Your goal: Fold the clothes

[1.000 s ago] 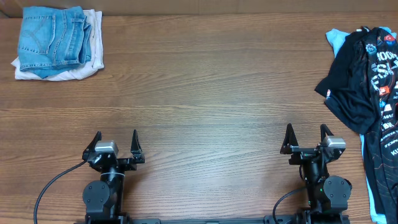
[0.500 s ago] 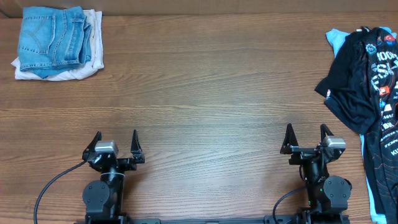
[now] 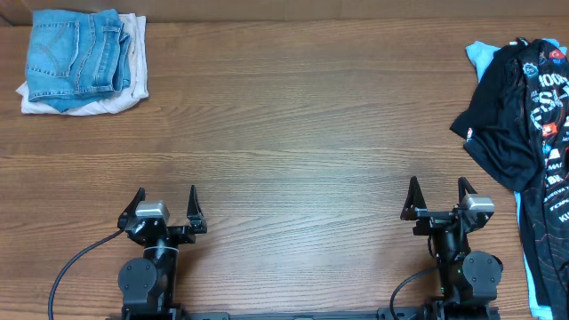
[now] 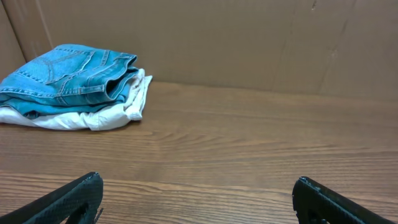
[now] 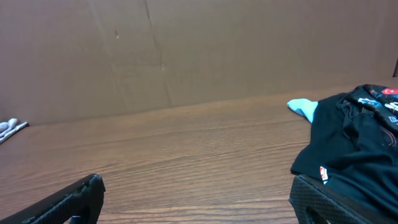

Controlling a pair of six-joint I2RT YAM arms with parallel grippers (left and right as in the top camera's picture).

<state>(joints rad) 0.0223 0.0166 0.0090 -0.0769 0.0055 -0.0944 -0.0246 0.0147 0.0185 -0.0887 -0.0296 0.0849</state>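
Along the right edge of the table (image 3: 293,116) we see the black printed tee (image 3: 511,116) heaped, long axis front-to-back; folded jeans (image 3: 76,53) sit at its far-left corner. Our right gripper (image 3: 436,187), spread like the left gripper (image 3: 166,194), stands nearer the tee.

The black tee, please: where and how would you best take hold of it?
I'd pinch the black tee at its left edge, which lies loose and flat nearest the open right gripper; come from its left, avoiding the pale-blue garment underneath.
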